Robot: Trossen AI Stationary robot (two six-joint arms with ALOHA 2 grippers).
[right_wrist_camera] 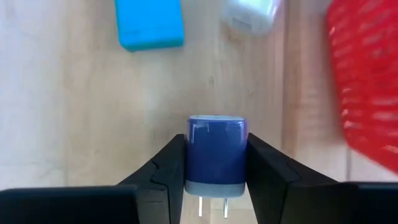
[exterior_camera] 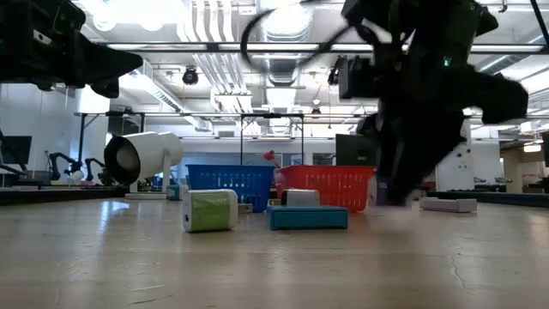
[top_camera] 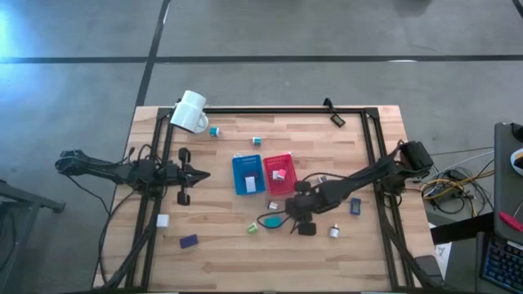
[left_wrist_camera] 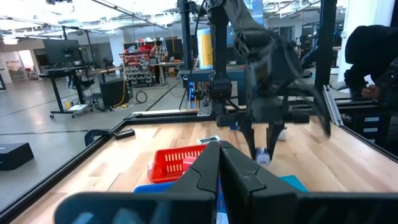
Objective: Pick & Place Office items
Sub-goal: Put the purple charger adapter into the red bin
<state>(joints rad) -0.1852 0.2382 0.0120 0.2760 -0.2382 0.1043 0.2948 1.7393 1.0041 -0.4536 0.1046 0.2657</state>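
- Right end effector (right_wrist_camera: 214, 163) is clamping a dark blue plug-in adapter (right_wrist_camera: 216, 154) between both fingers, prongs pointing back toward the wrist. Fingers are sitting on its flat sides, probably because that gives the squarest grip.
- In the high view it's hanging low over the tabletop (top_camera: 245, 261), just in front of the red tray (top_camera: 279, 173). My read: pick is made, drop into a tray is next.
- Just beside it a teal block (right_wrist_camera: 149, 23) is lying flat, and a white item (right_wrist_camera: 252, 14) is sitting next to the tray wall. Both are close enough to get bumped on the lift.
- Blue tray (top_camera: 246, 174) is touching the red one at mid-table, each showing a small item inside, so they're likely serving as the drop bins.
- Other office items are scattered loose: a green-and-white block (exterior_camera: 209, 210), a purple block (top_camera: 189, 241), more near the edges.
- White mug (top_camera: 190, 112) is lying tipped on its side at the far-left corner, out of the way.
- Left end effector (top_camera: 198, 174) is fully closed, holding nothing, parked left of the blue tray, waiting.
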